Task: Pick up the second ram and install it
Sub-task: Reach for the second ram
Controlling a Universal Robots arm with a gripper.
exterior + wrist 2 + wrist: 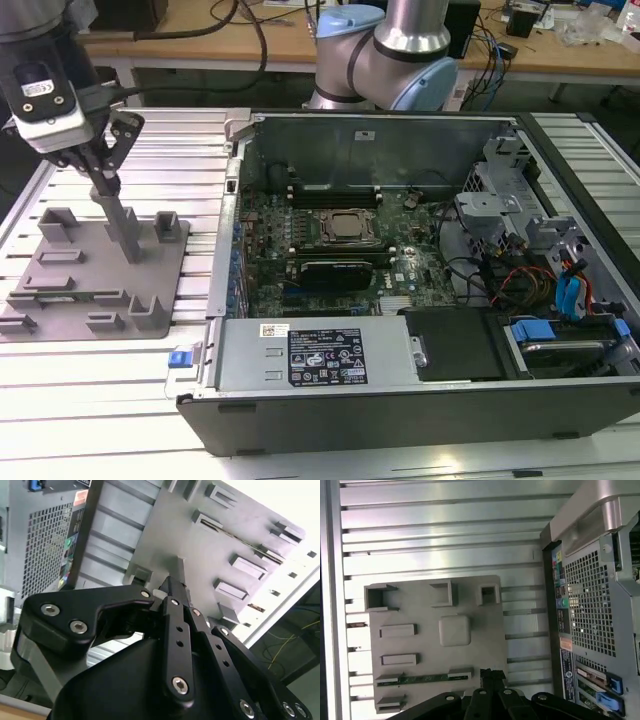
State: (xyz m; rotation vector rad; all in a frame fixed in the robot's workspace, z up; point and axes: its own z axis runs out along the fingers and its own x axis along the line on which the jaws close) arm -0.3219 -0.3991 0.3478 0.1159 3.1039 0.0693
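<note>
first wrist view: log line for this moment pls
gripper: shut, over gray fixture | second ram: lying in fixture slot, not gripped, close to gripper | pc case: open, beside fixture

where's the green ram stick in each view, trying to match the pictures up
Exterior view: the second ram lies flat in a slot of the gray fixture plate, toward the exterior view's left, outside the computer case.
First wrist view: the second ram lies between two small blocks on the plate.
Second wrist view: it is the thin strip between blocks on the plate.
Shared landmark: the gray fixture plate.
</note>
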